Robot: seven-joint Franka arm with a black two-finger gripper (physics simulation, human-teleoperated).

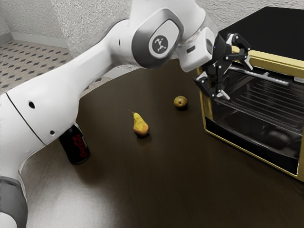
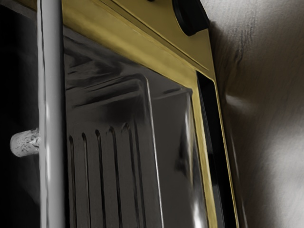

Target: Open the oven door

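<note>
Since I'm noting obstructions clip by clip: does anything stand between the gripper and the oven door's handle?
Nothing visible does. The open gripper is close to the handle. The yellow pear, brown fruit and dark can are off toward the exterior view's left, outside that gap.

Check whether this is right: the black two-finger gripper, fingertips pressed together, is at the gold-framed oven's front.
No: the exterior view shows the black two-finger gripper with its fingertips spread apart. It is indeed at the front of the gold-framed oven.
</note>
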